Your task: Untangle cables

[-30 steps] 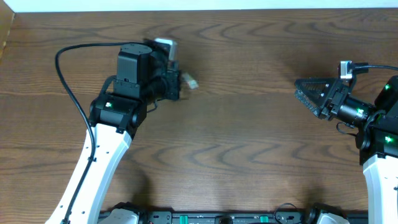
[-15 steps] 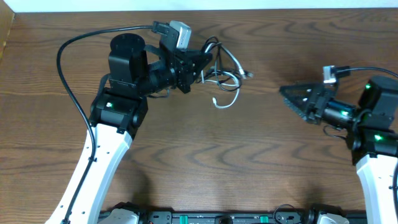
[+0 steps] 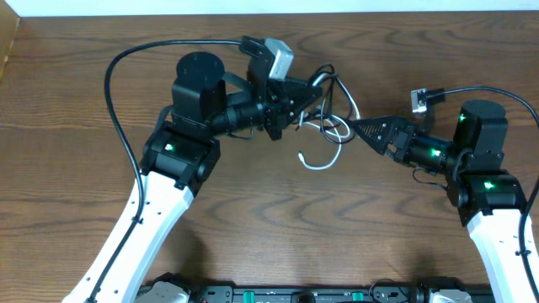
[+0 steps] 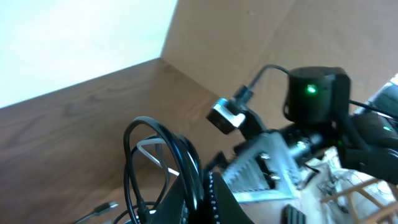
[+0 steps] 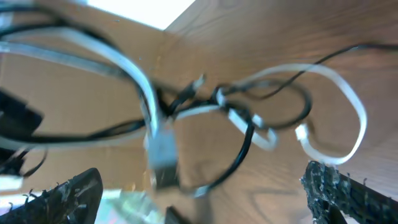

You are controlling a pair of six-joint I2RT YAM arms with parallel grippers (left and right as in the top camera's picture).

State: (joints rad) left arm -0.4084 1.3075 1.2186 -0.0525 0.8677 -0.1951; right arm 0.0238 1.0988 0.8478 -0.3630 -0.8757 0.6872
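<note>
The cables, one black [image 3: 330,91] and one white [image 3: 325,160], hang as a tangled bunch above the table's middle. My left gripper [image 3: 301,99] is shut on the bunch and holds it up. In the left wrist view the black loops [image 4: 163,154] run into its jaws [image 4: 205,190]. My right gripper [image 3: 365,129] is open, with its tips just right of the bunch. In the right wrist view its wide-open fingers [image 5: 205,199] frame the blurred white cable [image 5: 140,81] and black cable [image 5: 247,144]. A white loop end [image 5: 348,124] dangles at the right.
The wooden table [image 3: 354,227] lies under both arms. A thick black arm cable [image 3: 122,93] arcs over the left arm. A cardboard-coloured edge [image 3: 7,42] stands at the far left. My right arm's camera [image 4: 227,115] shows in the left wrist view.
My left gripper has moved right and towards the middle, with the cable bunch now showing in it. My right gripper has moved left until it nearly meets the bunch.
</note>
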